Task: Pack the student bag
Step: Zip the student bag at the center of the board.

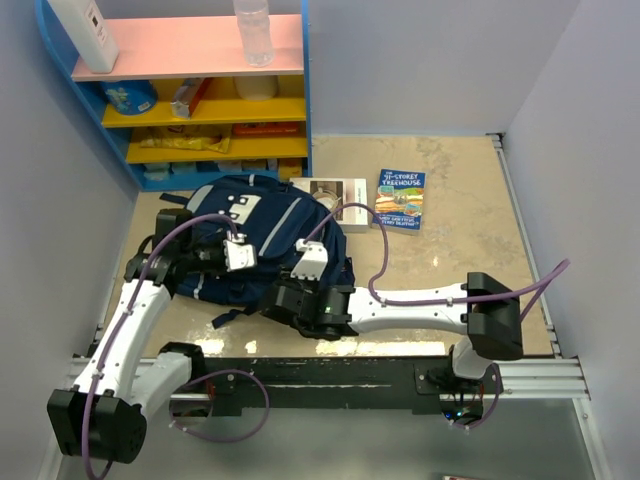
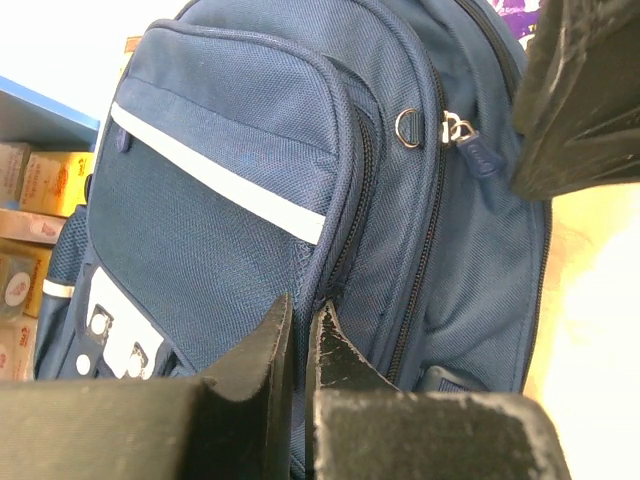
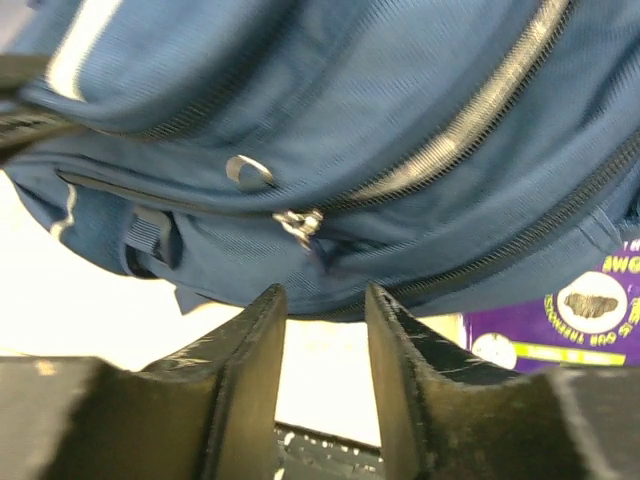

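The backpack (image 1: pixel 282 236) lies front side up on the beige table (image 1: pixel 460 250), left of the middle. Its white patch end points toward the shelf (image 1: pixel 300 100) and its lower end toward the arm bases. It is navy with a light grey stripe across the front pocket. A metal ring (image 2: pixel 408 127) and a zipper pull (image 2: pixel 470 140) sit on the side panel.

The left gripper (image 2: pixel 302 322) comes in from the bag's left side. Its fingers are pressed almost together, with only a thin slit between them, on the piped edge of the front pocket. The seam runs down into that slit, so they appear to pinch the fabric there.

The right gripper (image 3: pixel 322 295) is at the bag's near right corner. Its fingers are spread apart with nothing between them. The zipper pull hangs just beyond the tips, not touching them.

A white box (image 1: pixel 335 190) touches the bag's far right corner. Just beside the box lies a blue book (image 1: pixel 401 199), flat on the table. The shelf stands behind the bag, with a blue frame, a pink top board and yellow boards. A clear bottle (image 1: pixel 253 30) and a white container (image 1: pixel 90 30) stand on the top board, and packets lie on the lower boards.
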Controlling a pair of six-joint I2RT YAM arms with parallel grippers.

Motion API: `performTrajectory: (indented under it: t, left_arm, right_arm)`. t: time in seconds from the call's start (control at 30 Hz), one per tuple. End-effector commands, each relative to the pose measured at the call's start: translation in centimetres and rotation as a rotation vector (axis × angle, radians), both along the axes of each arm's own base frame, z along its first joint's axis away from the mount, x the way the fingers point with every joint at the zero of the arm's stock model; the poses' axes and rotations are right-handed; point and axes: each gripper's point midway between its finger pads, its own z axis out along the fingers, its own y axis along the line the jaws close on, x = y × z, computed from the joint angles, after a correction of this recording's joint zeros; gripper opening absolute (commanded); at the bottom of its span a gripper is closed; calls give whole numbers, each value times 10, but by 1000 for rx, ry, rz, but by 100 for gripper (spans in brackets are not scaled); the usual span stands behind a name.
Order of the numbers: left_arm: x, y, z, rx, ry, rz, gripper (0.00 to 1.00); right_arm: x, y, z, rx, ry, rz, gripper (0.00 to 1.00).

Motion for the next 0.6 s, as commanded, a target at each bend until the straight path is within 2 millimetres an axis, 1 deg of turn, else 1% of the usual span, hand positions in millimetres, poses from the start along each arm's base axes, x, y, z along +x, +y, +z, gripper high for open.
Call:
performTrajectory:
  t: [0.0, 0.07, 0.1, 0.13, 0.2, 0.23, 0.3, 0.33, 0.4, 0.47, 0.57]
  left_arm:
    - [8, -8, 39, -43, -95, -45, 0]
    - [6, -8, 37, -37, -86, -51, 0]
    - [5, -8, 37, -35, -86, -53, 0]
    - [5, -7, 36, -31, -86, -50, 0]
    - [4, -6, 35, -27, -86, -51, 0]
    - [3, -6, 34, -23, -85, -51, 0]
    - [2, -6, 31, -18, -80, -53, 0]
    - [2, -5, 30, -17, -80, -51, 0]
    - [1, -6, 28, -19, -75, -54, 0]
    - [1, -7, 27, -24, -69, -57, 0]
    - [3, -7, 29, -31, -63, -56, 0]
  right_arm:
    - [17, 5, 36, -60, -132, 2, 46]
    - [20, 2, 44, -133, -176, 42, 47]
    - [21, 3, 51, -144, -195, 64, 47]
    - [23, 3, 64, -174, -232, 112, 47]
    - [20, 8, 69, -190, -237, 209, 48]
    - [23, 6, 75, -209, -250, 246, 48]
    - [21, 7, 74, -214, -231, 304, 50]
    - [24, -3, 69, -248, -212, 289, 51]
    - [26, -11, 66, -267, -209, 256, 50]
    - [24, -11, 66, -239, -211, 243, 50]
    - [23, -10, 61, -198, -216, 224, 49]
